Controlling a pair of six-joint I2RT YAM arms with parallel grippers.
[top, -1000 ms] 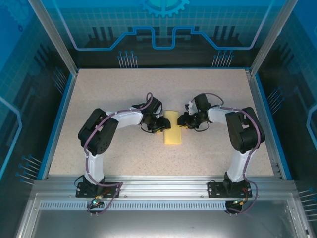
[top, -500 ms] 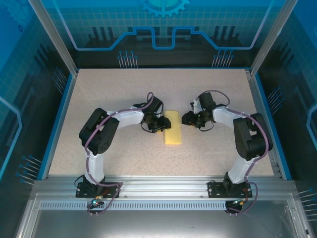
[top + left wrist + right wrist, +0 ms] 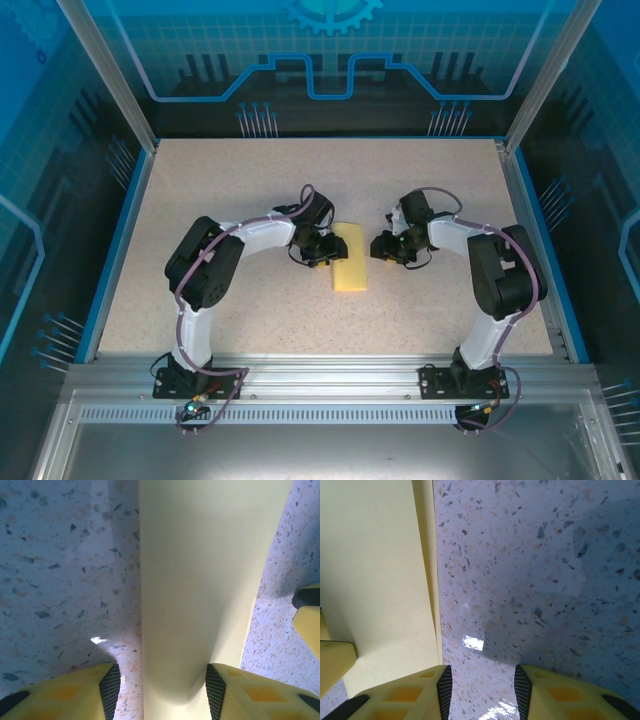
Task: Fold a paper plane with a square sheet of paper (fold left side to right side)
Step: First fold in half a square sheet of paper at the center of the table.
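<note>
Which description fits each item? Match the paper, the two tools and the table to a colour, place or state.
Column one:
1. paper
2. left tool
3. right tool
4. table

Column two:
A. speckled beige
B. open, paper lying between its fingers
C. open over bare surface, beside the paper's edge
D. pale yellow, folded into a narrow strip

Pairs: 1-D, 2-B, 3-C, 4-A
</note>
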